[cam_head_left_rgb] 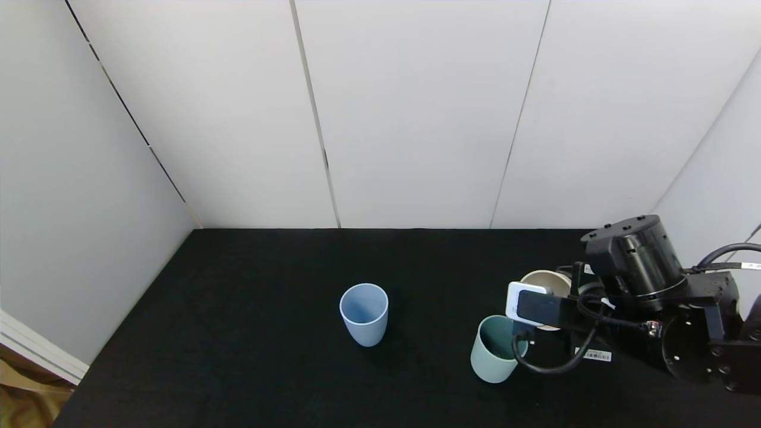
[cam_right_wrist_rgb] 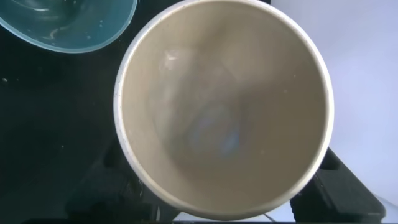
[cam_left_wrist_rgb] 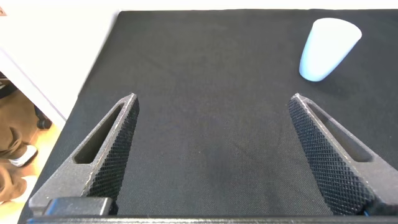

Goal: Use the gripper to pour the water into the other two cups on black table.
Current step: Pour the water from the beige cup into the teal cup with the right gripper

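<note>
Cream-beige cup (cam_head_left_rgb: 544, 284) clamped in the right gripper (cam_head_left_rgb: 550, 309), tilted mouth-first toward the teal-green cup (cam_head_left_rgb: 494, 356), cream rim just above and behind the teal rim. Seen from the right wrist, cream cup (cam_right_wrist_rgb: 224, 112) filling nearly the whole frame, pale inside with only a faint bluish glint near the bottom; dark fingers (cam_right_wrist_rgb: 339, 186) hugging its outer wall on either side, closed down to the width of the cup. Teal-green cup (cam_right_wrist_rgb: 68, 25) just beside the held cup's rim, a few clear droplets and a faint sheen of water (cam_right_wrist_rgb: 37, 7) inside. Standing upright on the black table (cam_head_left_rgb: 267, 368), directly under and in front of the right gripper. Light blue cup (cam_head_left_rgb: 364, 314) upright too, well apart from the right gripper, off toward the robot's left, inside looking dry as far as can be told. Left gripper (cam_left_wrist_rgb: 211, 155) hovering well above bare black table (cam_left_wrist_rgb: 211, 74), fingers (cam_left_wrist_rgb: 109, 152) spread wide with nothing between them, light blue cup (cam_left_wrist_rgb: 328, 48) ahead of it and beyond its far finger. White wall panels (cam_head_left_rgb: 416, 107) behind the table.
</note>
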Tool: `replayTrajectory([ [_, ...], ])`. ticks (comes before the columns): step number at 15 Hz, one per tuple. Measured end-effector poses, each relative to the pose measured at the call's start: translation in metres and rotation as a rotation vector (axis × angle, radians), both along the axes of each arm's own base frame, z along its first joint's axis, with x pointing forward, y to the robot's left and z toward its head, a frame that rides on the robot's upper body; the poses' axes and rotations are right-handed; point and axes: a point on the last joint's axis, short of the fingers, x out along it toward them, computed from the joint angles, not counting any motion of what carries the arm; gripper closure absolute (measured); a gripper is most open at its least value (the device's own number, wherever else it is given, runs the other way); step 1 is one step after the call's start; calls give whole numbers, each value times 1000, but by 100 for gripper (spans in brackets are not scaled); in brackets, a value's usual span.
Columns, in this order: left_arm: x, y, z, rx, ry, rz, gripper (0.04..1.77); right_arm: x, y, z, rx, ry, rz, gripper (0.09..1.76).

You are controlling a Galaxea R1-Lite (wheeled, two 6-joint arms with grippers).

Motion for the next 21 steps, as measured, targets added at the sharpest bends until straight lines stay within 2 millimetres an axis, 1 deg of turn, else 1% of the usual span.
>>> replayTrajectory([
  [4,0,0,0,0,0,0,9,2,2,-3,-68,-2,11,60],
  [8,0,0,0,0,0,0,9,7,5,-1,-120,-13,33,60],
  [21,0,0,0,0,0,0,9,16,21,1,-309,-44,80,60],
])
